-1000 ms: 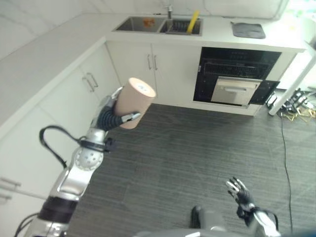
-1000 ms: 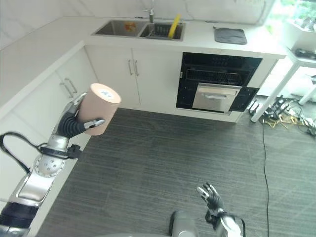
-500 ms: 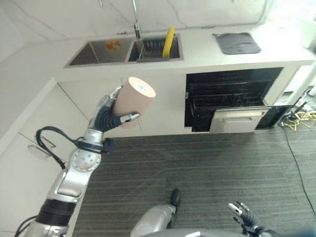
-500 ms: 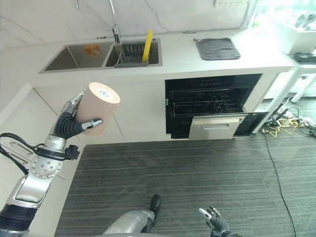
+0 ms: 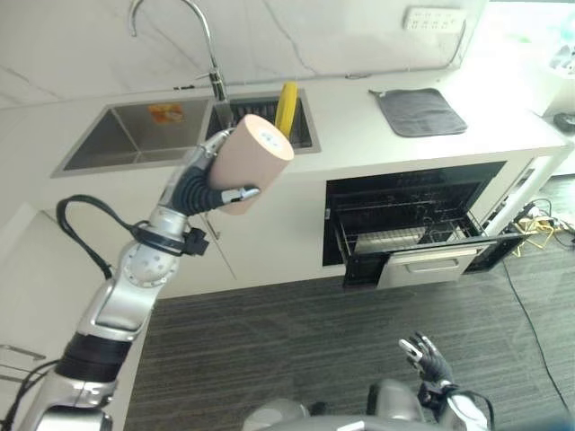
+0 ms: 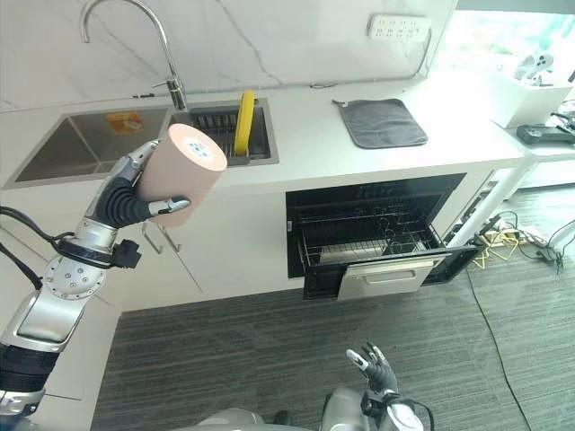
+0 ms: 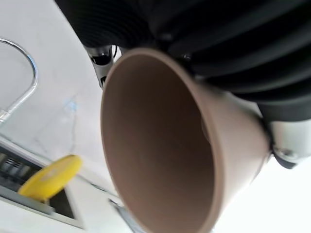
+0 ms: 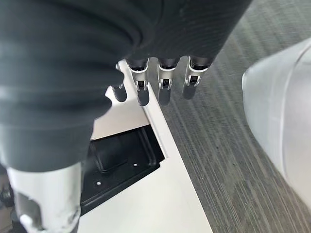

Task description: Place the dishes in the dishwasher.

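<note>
My left hand [image 5: 199, 187] is raised in front of the sink counter, its fingers and thumb curled round a tan cup [image 5: 248, 161] held on its side, base towards me. The left wrist view looks into the cup's [image 7: 160, 145] hollow mouth. The dishwasher [image 5: 409, 224] stands open under the counter to the right, its wire rack [image 6: 368, 235] pulled out with its upright drawer front. My right hand [image 5: 424, 357] hangs low over the floor, fingers straight and holding nothing; its fingers [image 8: 164, 86] show the same in the right wrist view.
A double sink [image 5: 121, 144] with a tall faucet [image 5: 212, 54] sits behind the cup. A yellow plate [image 5: 286, 105] stands in a dish rack in the right basin. A grey mat [image 5: 421, 111] lies on the counter above the dishwasher. Dark striped floor [image 5: 269, 350] lies in front of the cabinets.
The whole picture has shifted: the camera has moved closer to the sink counter and dishwasher. The left hand still holds the cup aloft. The right hand shows slightly higher in view.
</note>
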You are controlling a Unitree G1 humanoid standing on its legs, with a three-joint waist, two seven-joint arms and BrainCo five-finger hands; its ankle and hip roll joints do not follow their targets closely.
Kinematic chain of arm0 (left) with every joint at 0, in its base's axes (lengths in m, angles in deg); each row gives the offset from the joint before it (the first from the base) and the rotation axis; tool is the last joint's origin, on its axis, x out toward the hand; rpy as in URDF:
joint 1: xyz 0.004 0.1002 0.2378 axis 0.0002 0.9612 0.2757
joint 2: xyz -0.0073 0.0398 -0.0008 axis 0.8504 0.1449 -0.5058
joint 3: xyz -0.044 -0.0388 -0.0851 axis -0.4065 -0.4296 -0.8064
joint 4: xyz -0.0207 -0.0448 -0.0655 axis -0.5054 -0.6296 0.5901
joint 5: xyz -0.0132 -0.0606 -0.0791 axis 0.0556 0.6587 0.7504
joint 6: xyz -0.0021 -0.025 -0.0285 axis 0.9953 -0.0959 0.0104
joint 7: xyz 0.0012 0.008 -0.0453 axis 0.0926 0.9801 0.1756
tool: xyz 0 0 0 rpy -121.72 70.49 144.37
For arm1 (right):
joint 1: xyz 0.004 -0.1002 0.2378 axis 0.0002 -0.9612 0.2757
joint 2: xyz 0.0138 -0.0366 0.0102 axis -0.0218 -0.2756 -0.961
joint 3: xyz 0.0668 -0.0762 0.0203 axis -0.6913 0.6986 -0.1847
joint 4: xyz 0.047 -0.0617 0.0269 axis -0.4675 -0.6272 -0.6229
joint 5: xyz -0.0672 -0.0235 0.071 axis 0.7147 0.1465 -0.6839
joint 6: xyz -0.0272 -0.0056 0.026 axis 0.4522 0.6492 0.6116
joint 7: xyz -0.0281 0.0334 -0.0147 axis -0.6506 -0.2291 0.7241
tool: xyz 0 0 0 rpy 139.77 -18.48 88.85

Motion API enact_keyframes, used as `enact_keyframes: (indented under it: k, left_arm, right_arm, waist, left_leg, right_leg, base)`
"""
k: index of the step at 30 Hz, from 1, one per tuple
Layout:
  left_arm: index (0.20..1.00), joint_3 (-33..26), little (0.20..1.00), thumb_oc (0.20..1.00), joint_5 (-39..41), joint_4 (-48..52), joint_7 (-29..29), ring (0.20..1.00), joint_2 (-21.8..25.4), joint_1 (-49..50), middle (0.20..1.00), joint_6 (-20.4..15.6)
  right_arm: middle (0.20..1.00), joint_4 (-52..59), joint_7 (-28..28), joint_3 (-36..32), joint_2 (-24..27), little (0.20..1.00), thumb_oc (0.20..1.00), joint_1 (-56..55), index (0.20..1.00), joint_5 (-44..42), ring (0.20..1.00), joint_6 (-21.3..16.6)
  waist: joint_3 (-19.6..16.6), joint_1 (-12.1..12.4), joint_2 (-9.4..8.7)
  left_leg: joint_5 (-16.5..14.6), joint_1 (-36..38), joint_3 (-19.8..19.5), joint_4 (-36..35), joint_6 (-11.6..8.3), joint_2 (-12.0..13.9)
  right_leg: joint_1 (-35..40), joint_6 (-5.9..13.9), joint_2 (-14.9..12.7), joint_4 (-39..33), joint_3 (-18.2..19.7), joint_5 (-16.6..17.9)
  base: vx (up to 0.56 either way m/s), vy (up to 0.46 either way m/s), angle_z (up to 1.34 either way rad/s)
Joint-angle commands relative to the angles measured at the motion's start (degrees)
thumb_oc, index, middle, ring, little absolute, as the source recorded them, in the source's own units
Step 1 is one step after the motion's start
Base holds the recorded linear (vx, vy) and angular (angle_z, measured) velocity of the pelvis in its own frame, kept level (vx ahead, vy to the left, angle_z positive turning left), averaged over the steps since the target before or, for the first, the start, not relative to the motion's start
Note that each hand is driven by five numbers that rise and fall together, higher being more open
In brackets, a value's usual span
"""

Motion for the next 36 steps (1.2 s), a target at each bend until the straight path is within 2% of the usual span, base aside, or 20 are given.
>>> enact_keyframes:
  k: [1, 2, 4, 6, 7, 9, 10, 12, 13, 14, 15, 17, 18, 21, 24, 29, 31, 33, 34, 36]
  left_arm:
    - [0.2, -3.74, 0.2, 0.2, -0.2, 5.94, -3.84, 0.2, -0.72, 1.17, 0.2, -0.8]
    - [0.2, -4.27, 0.2, 0.2, -0.29, 6.76, -3.28, 0.2, -1.05, 1.32, 0.2, -0.33]
    - [0.2, -5.25, 0.2, 0.2, 0.0, 7.29, -2.24, 0.2, -1.36, 1.32, 0.2, 0.53]
    - [0.2, -6.49, 0.2, 0.2, 0.37, 7.95, -2.56, 0.2, -2.86, 2.77, 0.2, 1.27]
    - [0.2, -6.63, 0.2, 0.2, 0.82, 8.2, -2.86, 0.2, -3.31, 3.07, 0.2, 1.32]
    - [0.2, -5.66, 0.2, 0.2, 0.51, 8.92, -3.52, 0.2, -4.87, 1.84, 0.2, 1.97]
    - [0.2, -4.58, 0.2, 0.2, 0.62, 8.41, -3.31, 0.2, -5.36, 0.22, 0.2, 1.69]
    - [0.2, -2.19, 0.2, 0.2, 0.48, 6.45, -3.77, 0.2, -6.0, -3.19, 0.2, 1.51]
    - [0.2, -1.16, 0.2, 0.2, 0.37, 5.9, -4.2, 0.2, -6.07, -4.37, 0.2, 1.75]
    - [0.2, -0.35, 0.2, 0.2, 0.13, 6.33, -4.51, 0.2, -5.84, -3.86, 0.2, 1.24]
    - [0.2, -0.25, 0.2, 0.2, -0.19, 6.71, -4.23, 0.2, -5.92, -2.95, 0.2, 0.25]
    - [0.2, -0.89, 0.2, 0.2, -1.36, 8.01, -4.53, 0.2, -5.9, -0.84, 0.2, 0.25]
    - [0.2, -1.12, 0.2, 0.2, -1.0, 7.9, -3.8, 0.2, -5.58, -0.65, 0.2, -0.24]
    - [0.2, -1.54, 0.2, 0.2, -0.07, 6.61, -2.89, 0.2, -4.28, -1.13, 0.2, -1.61]
    - [0.2, -1.89, 0.2, 0.2, 0.18, 6.82, -2.13, 0.2, -3.5, -1.31, 0.2, -0.51]
    - [0.2, -2.11, 0.2, 0.2, 1.2, 7.06, -2.64, 0.2, -3.14, -0.76, 0.2, 0.26]
    - [0.2, -2.83, 0.2, 0.2, 1.08, 7.71, -1.92, 0.2, -3.65, 0.16, 0.2, 0.04]
    - [0.2, -3.21, 0.2, 0.2, -0.21, 7.73, -0.74, 0.2, -4.02, 0.87, 0.2, -1.16]
    - [0.2, -2.76, 0.2, 0.2, -1.15, 6.71, -1.17, 0.2, -3.53, 0.46, 0.2, -1.38]
    - [0.2, -2.48, 0.2, 0.2, -1.45, 5.48, -1.95, 0.2, -3.06, -0.58, 0.2, -1.68]
  right_arm:
    - [1.0, 1.56, -1.18, -0.59, 1.79, 1.0, 1.0, 2.68, 1.0, -0.45, 1.0, -0.1]
    - [1.0, 2.08, -1.57, -0.71, 1.81, 1.0, 1.0, 3.13, 1.0, -0.2, 1.0, 0.84]
    - [1.0, 2.59, -2.48, -0.38, 1.75, 1.0, 1.0, 3.14, 1.0, 0.64, 1.0, 1.82]
    - [1.0, 2.79, -3.11, 1.48, 2.34, 1.0, 1.0, 2.93, 1.0, 1.63, 1.0, 2.11]
    - [1.0, 3.21, -2.76, 2.15, 2.46, 1.0, 1.0, 2.85, 1.0, 2.22, 1.0, 2.35]
    - [1.0, 3.9, -1.1, 3.04, 2.75, 1.0, 1.0, 1.93, 1.0, 3.04, 1.0, 1.5]
    - [1.0, 3.62, -0.86, 2.67, 2.87, 1.0, 1.0, 1.38, 1.0, 2.33, 1.0, 0.94]
    - [1.0, 3.12, -0.7, 2.49, 3.03, 1.0, 1.0, 0.86, 1.0, 2.48, 1.0, 0.25]
    - [1.0, 2.48, -0.74, 3.05, 2.97, 1.0, 1.0, 0.93, 1.0, 2.2, 1.0, -0.21]
    - [1.0, 0.95, -0.83, 3.93, 2.71, 1.0, 1.0, 1.65, 1.0, 1.2, 1.0, -0.91]
    - [1.0, 0.99, -0.66, 4.11, 2.54, 1.0, 1.0, 1.68, 1.0, 0.34, 1.0, -0.98]
    - [1.0, 0.21, -1.2, 5.45, 1.95, 1.0, 1.0, 2.54, 1.0, -0.48, 1.0, -2.09]
    - [1.0, 0.72, -1.55, 5.52, 1.21, 1.0, 1.0, 2.27, 1.0, -1.01, 1.0, -2.13]
    - [1.0, 2.61, -2.44, 6.73, 0.0, 1.0, 1.0, 1.01, 1.0, 1.3, 1.0, -2.5]
    - [1.0, 3.87, -2.25, 8.69, -0.48, 1.0, 1.0, 0.72, 1.0, 3.3, 1.0, -1.11]
    - [1.0, 3.95, -2.02, 9.48, -0.15, 1.0, 1.0, -0.08, 1.0, 5.02, 1.0, 0.9]
    - [1.0, 3.62, -1.63, 9.15, 0.26, 1.0, 1.0, 0.2, 1.0, 4.37, 1.0, 0.78]
    - [1.0, 3.82, -2.46, 8.05, 0.41, 1.0, 1.0, 0.52, 1.0, 1.86, 1.0, -0.26]
    - [1.0, 4.98, -3.33, 7.65, 0.01, 1.0, 1.0, 0.25, 1.0, 1.69, 1.0, -0.54]
    - [1.0, 5.87, -4.45, 7.28, -0.56, 1.0, 1.0, -0.04, 1.0, 1.49, 1.0, -1.1]
  waist:
    - [-2.56, 2.41, 2.35]
    - [-2.59, 2.86, 2.18]
    - [-2.62, 2.7, 1.97]
    - [-2.94, 3.04, 1.76]
    - [-2.81, 2.75, 2.01]
    - [-1.92, 1.67, 2.94]
    - [-1.62, 0.63, 3.24]
    - [-1.48, -0.12, 3.55]
    - [-1.54, 0.35, 3.69]
    - [-2.01, 1.39, 3.89]
    - [-1.99, 2.03, 3.79]
    - [-2.33, 2.69, 4.31]
    - [-2.39, 2.38, 4.59]
    - [-3.07, 2.24, 4.18]
    - [-3.85, 2.32, 4.0]
    - [-4.51, 2.68, 3.85]
    - [-4.27, 3.16, 3.57]
    - [-3.13, 3.21, 3.61]
    - [-2.13, 2.34, 3.62]
    - [-1.9, 2.22, 3.35]
  left_leg:
    - [2.06, 2.35, -6.33, -8.05, -5.2, 6.69]
    - [2.57, 2.03, -6.6, -7.7, -6.95, 9.63]
    - [3.56, 2.37, -7.28, -8.62, -8.86, 13.3]
    - [7.76, 3.76, -7.09, -12.97, -11.7, 19.17]
    - [9.2, 4.16, -6.86, -14.23, -12.24, 20.44]
    - [15.88, 1.2, -4.24, -14.71, -13.45, 22.37]
    - [17.71, -0.24, -0.72, -14.29, -13.75, 22.55]
    - [17.73, -2.17, 1.33, -14.83, -13.84, 19.79]
    - [16.94, -2.93, 0.18, -15.94, -13.29, 16.21]
    - [17.44, -3.24, -2.1, -17.88, -13.0, 14.25]
    - [18.38, -3.89, -3.44, -17.9, -13.73, 14.24]
    - [17.41, -2.69, -7.18, -18.65, -11.71, 11.9]
    - [17.59, -2.07, -5.38, -19.24, -11.58, 12.2]
    - [16.62, -0.7, -4.7, -19.76, -11.05, 11.93]
    - [15.69, 0.78, -3.72, -20.61, -11.0, 12.24]
    - [15.58, 2.1, -3.01, -22.38, -11.33, 12.85]
    - [14.49, 1.57, -3.4, -20.37, -10.95, 12.43]
    - [13.68, 1.15, -3.02, -18.52, -9.34, 12.03]
    - [12.46, 1.3, -3.6, -17.22, -7.83, 11.33]
    - [12.19, 0.79, -3.37, -16.6, -7.72, 11.23]
  right_leg:
    - [14.56, 1.77, 4.55, 1.28, -1.2, 4.06]
    - [16.32, 2.23, 3.59, 0.97, -1.47, 2.47]
    - [17.24, 2.88, 4.69, 0.92, -0.26, -0.16]
    - [18.53, 3.48, 6.88, -0.35, -4.84, -3.34]
    - [18.43, 2.78, 7.88, 0.2, -4.84, -4.16]
    - [19.46, -0.24, 10.43, -0.09, -7.23, -5.87]
    - [20.41, -1.33, 11.43, -1.03, -8.66, -6.18]
    - [22.19, -2.01, 12.79, -3.87, -10.33, -5.61]
    - [23.4, -1.84, 13.42, -6.04, -10.47, -4.88]
    - [23.95, -1.85, 13.92, -7.32, -10.41, -4.18]
    - [24.4, -1.89, 13.91, -7.68, -10.67, -3.76]
    - [23.13, -2.16, 14.56, -6.46, -8.43, -4.4]
    - [23.05, -2.25, 14.46, -5.63, -8.7, -4.76]
    - [24.01, -1.39, 13.69, -6.74, -9.16, -4.28]
    - [24.62, -0.45, 12.81, -8.28, -9.89, -3.5]
    - [25.31, -0.28, 12.57, -9.77, -11.52, -3.29]
    - [24.22, -0.22, 12.15, -7.56, -12.14, -3.7]
    - [21.18, 0.11, 11.35, 1.12, -12.65, -4.34]
    - [17.75, 0.37, 10.73, 8.68, -10.03, -2.08]
    - [17.19, -0.05, 8.86, 6.59, -8.53, -1.74]
  base:
    - [0.2, -0.653, 0.59]
    - [0.19, -0.722, 0.35]
    - [0.15, -0.71, 0.58]
    - [0.09, -0.759, 0.2]
    - [-0.02, -0.535, 0.14]
    - [-0.06, -0.392, 0.14]
    - [-0.05, -0.23, 0.02]
    - [-0.01, -0.144, 0.45]
    - [0.08, -0.093, 0.69]
    - [0.11, -0.053, 0.25]
    - [0.1, 0.003, -0.14]
    - [0.1, 0.078, -0.72]
    - [0.15, 0.089, -0.73]
    - [0.13, 0.023, -0.37]
    - [0.08, -0.013, -0.02]
    - [0.04, 0.009, -0.15]
    - [0.0, 0.079, -0.15]
    - [-0.03, 0.039, -0.16]
    - [-0.03, -0.174, -0.22]
    - [-0.03, -0.308, -0.28]
